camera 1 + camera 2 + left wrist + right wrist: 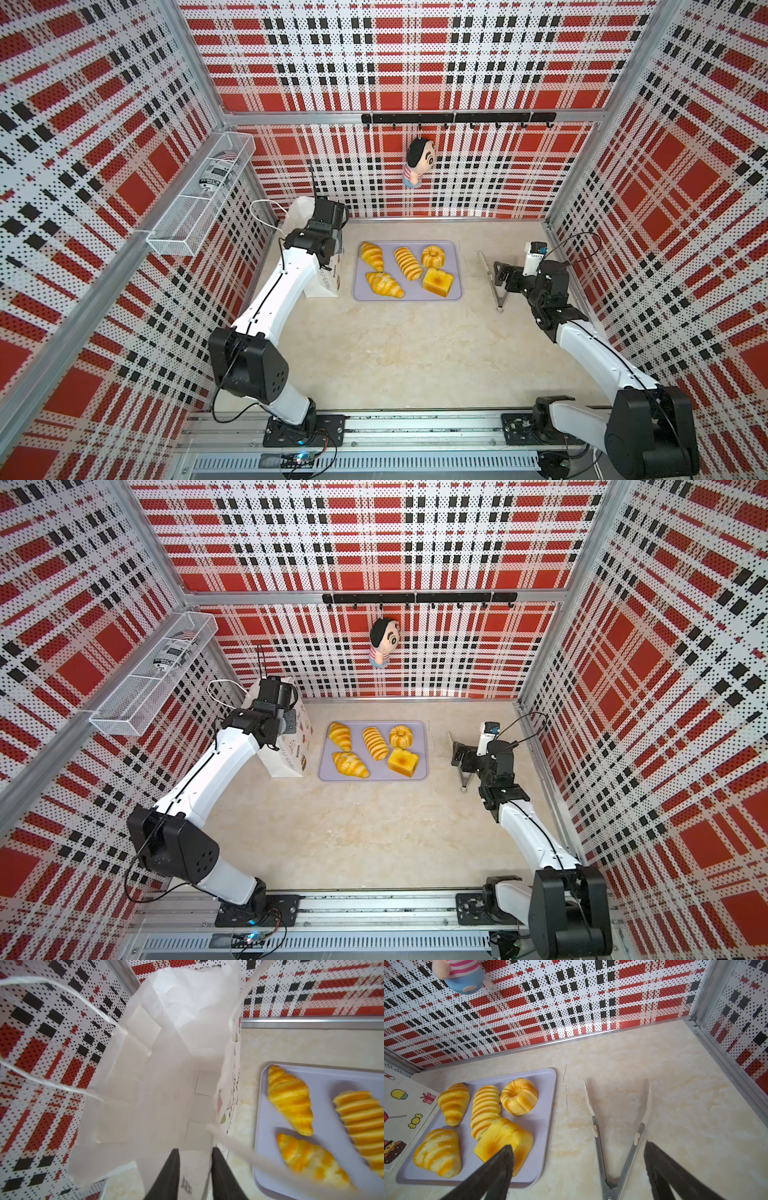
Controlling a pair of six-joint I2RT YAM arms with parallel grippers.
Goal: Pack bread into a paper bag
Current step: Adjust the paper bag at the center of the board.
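The paper bag [322, 283] stands upright at the left of the lavender tray [456, 257], white with small printed pictures [400, 1105]. My left gripper [195, 1149] hangs over the bag's near rim; its dark fingers stand a little apart with only the lettered paper showing between them. The bag's inside [166, 1084] holds no bread. On the tray lie two croissants [371, 256] [384, 284], a striped long roll [408, 263], a ring bun [433, 256] and a toast block [437, 282]. My right gripper [577, 1144] is wide open above metal tongs [599, 1147].
The tongs [492, 286] lie on the marble top, right of the tray. A wire basket [199, 195] is mounted on the left wall. A plush doll [417, 162] hangs from the hook rail [457, 117] on the back wall. Plaid walls close in three sides.
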